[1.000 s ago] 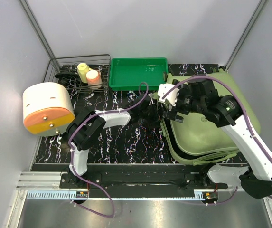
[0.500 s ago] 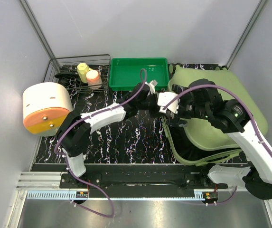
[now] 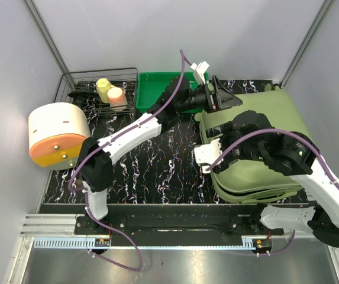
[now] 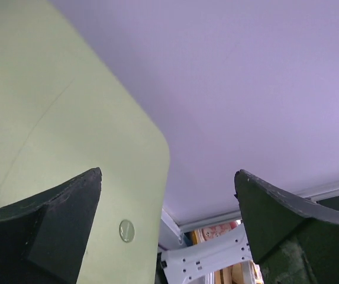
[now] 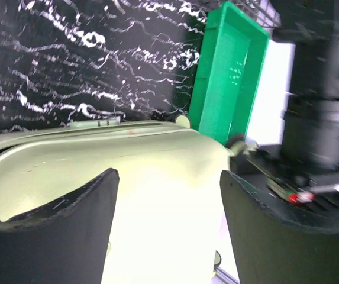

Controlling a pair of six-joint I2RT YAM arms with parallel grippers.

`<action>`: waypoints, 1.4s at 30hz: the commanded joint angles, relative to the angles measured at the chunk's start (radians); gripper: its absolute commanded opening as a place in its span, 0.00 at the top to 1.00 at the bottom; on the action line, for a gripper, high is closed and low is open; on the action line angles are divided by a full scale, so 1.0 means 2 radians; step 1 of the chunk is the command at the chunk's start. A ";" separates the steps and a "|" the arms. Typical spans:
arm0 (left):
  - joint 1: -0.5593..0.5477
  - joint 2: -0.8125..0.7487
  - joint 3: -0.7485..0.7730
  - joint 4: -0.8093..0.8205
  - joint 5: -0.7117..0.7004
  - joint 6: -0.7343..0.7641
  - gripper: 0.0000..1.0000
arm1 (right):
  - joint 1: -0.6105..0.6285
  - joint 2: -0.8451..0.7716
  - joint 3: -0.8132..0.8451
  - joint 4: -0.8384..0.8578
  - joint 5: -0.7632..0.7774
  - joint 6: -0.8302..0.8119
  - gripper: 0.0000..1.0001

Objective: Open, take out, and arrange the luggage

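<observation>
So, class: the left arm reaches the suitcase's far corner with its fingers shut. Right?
Not quite: the left fingers are spread open, holding nothing, as the left wrist view shows. The arm does reach the far corner of the luggage.

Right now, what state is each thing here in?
luggage, lying flat, lid down or nearly; no lining shows.
left gripper, open, at the luggage's edge.
right gripper, open, above the luggage.
green tray, nothing visible inside.
wire rack, holds two upright containers.

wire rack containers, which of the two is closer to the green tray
The pink-orange one. It stands right of the pale yellow one in the wire rack, on the side toward the green tray.
</observation>
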 commanded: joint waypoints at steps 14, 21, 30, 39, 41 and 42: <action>0.095 -0.123 -0.222 -0.037 -0.065 0.042 0.01 | 0.022 -0.047 -0.063 0.003 0.076 0.167 0.22; 0.092 -0.097 -0.268 -0.057 -0.066 0.052 0.01 | 0.021 -0.048 -0.088 0.026 0.100 0.187 0.18; 0.091 -0.017 -0.201 -0.042 -0.056 0.063 0.02 | 0.021 -0.029 -0.073 0.029 0.105 0.197 0.17; 0.085 0.042 -0.168 -0.024 -0.039 0.059 0.05 | 0.021 -0.025 -0.067 0.029 0.103 0.193 0.16; 0.082 0.058 -0.158 -0.031 -0.039 0.059 0.05 | 0.021 -0.025 -0.068 0.031 0.101 0.193 0.16; 0.082 0.062 -0.158 -0.034 -0.040 0.057 0.05 | 0.021 -0.023 -0.069 0.032 0.100 0.193 0.16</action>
